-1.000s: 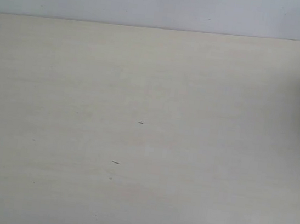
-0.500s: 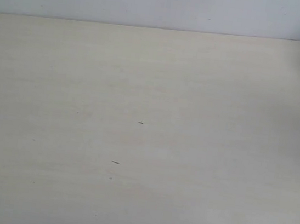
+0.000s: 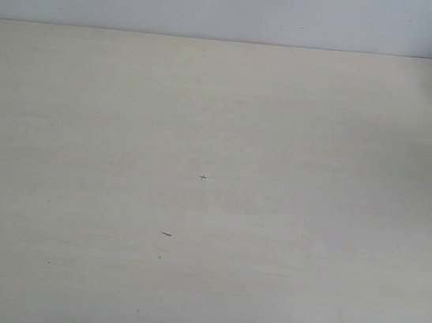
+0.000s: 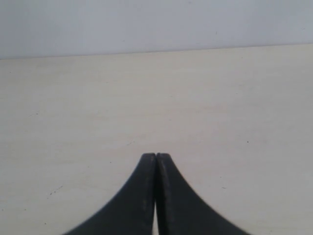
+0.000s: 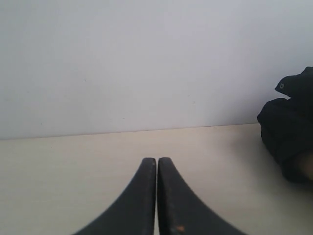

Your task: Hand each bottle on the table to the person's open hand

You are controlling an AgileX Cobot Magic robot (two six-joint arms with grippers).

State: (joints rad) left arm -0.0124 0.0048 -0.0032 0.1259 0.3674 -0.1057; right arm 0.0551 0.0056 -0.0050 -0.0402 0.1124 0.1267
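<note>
On the left side of the scene, the left gripper [image 4: 156, 156] is pointing out over the tabletop [image 4: 88, 107] with its jaws pressing flat against each other and nothing caught between them. Ahead of it the pale surface is running bare to the far edge, where a plain wall [image 4: 146, 24] is rising. Across the middle, the exterior view is showing only the same beige top with a tiny dark speck [image 3: 166, 234] or two. None of the bottles is showing in any view, so which way one lies from either gripper, and how its long axis is turned, cannot be told. Further right, the right gripper [image 5: 157, 159] is likewise sitting closed and empty, aiming toward the far edge and the wall. Off to one side in its wrist view, a dark shape [image 5: 288, 122] is resting at the tabletop's far edge. It is looking like a black sleeve with a hint of skin below, though no open hand is making itself clear. If that is the person, the right arm is probably the nearer one for a handover. Since no bottle is appearing anywhere on the tabletop, the task is looking either finished or waiting on bottles lying out of view.
</note>
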